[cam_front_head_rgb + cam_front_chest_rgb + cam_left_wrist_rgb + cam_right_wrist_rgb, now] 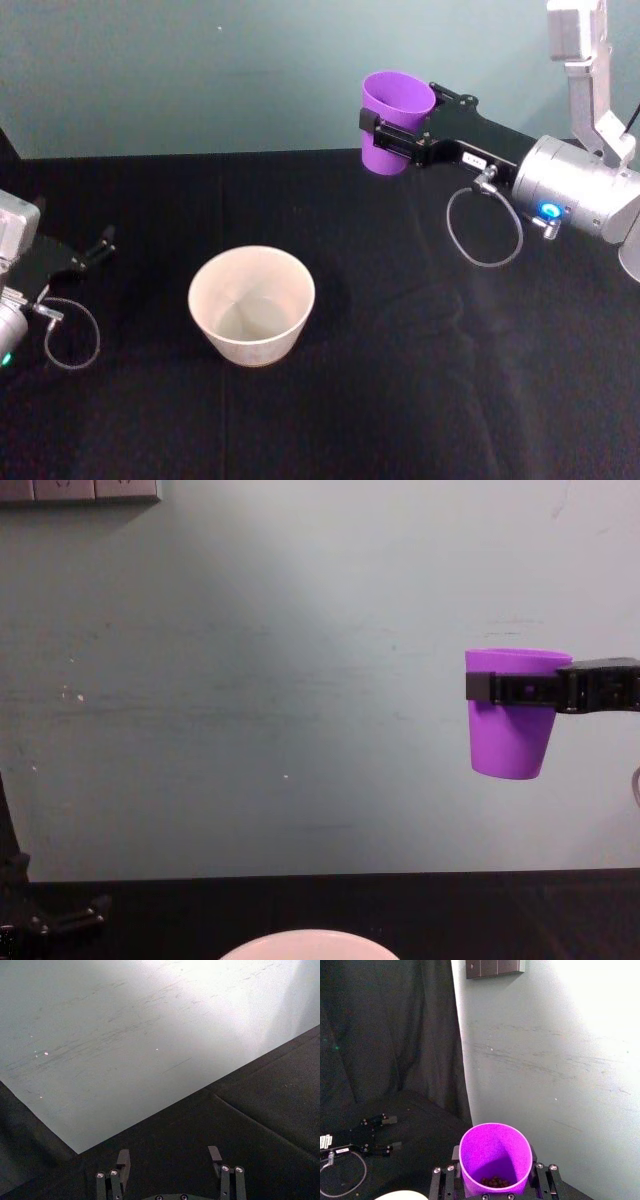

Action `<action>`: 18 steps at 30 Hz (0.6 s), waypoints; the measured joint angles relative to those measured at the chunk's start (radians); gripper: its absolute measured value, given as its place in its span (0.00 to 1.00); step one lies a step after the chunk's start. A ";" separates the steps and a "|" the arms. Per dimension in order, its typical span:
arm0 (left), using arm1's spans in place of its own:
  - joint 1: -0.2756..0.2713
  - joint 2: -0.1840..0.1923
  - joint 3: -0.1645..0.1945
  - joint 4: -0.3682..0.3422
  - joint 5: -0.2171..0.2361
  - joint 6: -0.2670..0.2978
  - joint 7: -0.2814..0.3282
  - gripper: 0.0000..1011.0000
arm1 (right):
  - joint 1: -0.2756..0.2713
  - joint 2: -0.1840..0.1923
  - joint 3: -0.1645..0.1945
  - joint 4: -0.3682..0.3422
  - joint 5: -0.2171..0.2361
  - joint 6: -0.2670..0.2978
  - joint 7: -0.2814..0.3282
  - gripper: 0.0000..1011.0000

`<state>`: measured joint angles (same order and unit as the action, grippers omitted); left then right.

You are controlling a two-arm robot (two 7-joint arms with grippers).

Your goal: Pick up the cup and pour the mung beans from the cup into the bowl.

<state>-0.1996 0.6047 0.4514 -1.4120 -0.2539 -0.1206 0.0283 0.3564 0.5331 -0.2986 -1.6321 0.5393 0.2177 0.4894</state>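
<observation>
- Bowl [252, 305] first: it stands upright on the black table cloth [400, 390], nearer to you than the right gripper, below it and off to its left, well apart from it.
- From the chest camera you get just the top arc of its rim, cut off at the lower edge; the right wrist camera catches a pale sliver of it.
- Your left gripper [100, 245] lies low by the table at the left side, well apart from the bowl. Its own wrist camera shows the fingers spread, with dark cloth between them.
- Farther out, your right gripper [388, 135] hangs high above the table, in front of the pale wall [200, 70]. It is clamped on the cup [398, 100], one finger on each side just under the rim.
- The cup is upright in that grasp, mouth up, base clear of the cloth.
- The mung beans [495, 1180] lie as a small dark cluster at the cup's bottom. You can make them out from the right wrist camera; from the head and chest the purple wall hides them.
</observation>
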 joint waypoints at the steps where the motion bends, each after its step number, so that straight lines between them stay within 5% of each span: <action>1: 0.000 0.000 0.000 0.000 0.000 0.000 0.000 1.00 | 0.000 0.000 0.000 0.000 0.000 0.000 0.000 0.72; 14: 0.000 0.000 0.000 0.000 0.000 0.000 0.000 1.00 | 0.000 0.000 0.000 0.000 0.000 0.000 0.000 0.72; 18: 0.000 0.000 0.000 0.000 0.000 0.000 0.000 1.00 | 0.035 -0.001 -0.027 0.021 -0.011 -0.001 -0.008 0.72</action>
<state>-0.1995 0.6047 0.4514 -1.4119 -0.2539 -0.1206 0.0283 0.3913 0.5317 -0.3255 -1.6108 0.5282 0.2171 0.4814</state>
